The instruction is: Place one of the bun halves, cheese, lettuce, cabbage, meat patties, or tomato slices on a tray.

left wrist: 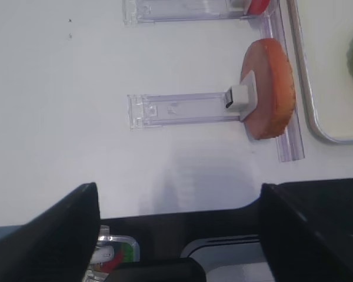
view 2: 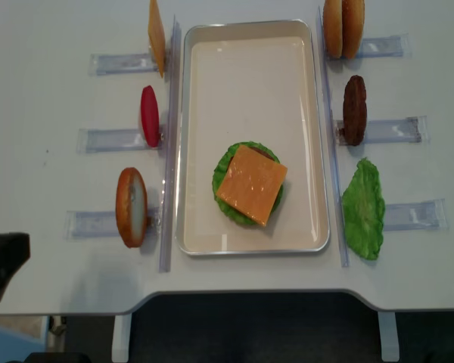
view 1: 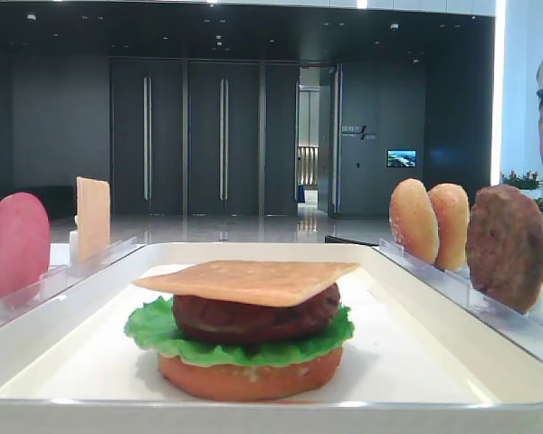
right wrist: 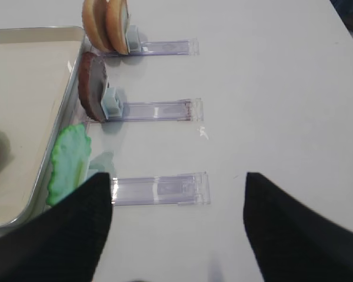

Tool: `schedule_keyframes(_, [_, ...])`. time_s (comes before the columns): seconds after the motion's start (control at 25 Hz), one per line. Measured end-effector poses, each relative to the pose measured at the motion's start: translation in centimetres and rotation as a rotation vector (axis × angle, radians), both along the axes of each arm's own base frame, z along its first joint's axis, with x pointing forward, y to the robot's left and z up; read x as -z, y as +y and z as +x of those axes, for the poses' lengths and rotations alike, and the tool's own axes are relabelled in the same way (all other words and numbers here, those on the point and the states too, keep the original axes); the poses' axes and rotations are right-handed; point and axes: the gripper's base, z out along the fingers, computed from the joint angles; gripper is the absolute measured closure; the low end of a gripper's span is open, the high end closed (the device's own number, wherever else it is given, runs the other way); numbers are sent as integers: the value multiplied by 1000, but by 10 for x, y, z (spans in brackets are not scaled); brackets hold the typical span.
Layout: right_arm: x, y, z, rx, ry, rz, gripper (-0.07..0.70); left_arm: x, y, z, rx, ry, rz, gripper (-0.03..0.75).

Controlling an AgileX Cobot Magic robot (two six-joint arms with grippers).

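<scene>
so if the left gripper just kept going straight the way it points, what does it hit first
Probably bare table first. The open left gripper aims down over the table edge, and the nearest thing ahead is the empty clear rack, with the bun half at its far end. Depth is unclear.

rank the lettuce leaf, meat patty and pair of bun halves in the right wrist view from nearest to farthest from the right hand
From the right hand, at the bottom of the right wrist view:
1. lettuce leaf, lying beside the tray edge, by the hand's left finger.
2. meat patty, standing in the middle rack.
3. bun halves, standing together in the top rack, farthest.
</scene>
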Motion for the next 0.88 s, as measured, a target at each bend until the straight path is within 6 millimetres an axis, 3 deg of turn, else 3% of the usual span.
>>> schedule_keyframes(0.48, [0, 0, 0, 0, 0, 0, 166, 32, 2, -36, 54, -165, 32, 74])
schedule_keyframes(0.88, [0, 0, 0, 0, 0, 0, 166, 36, 3, -57, 62, -403, 38, 74])
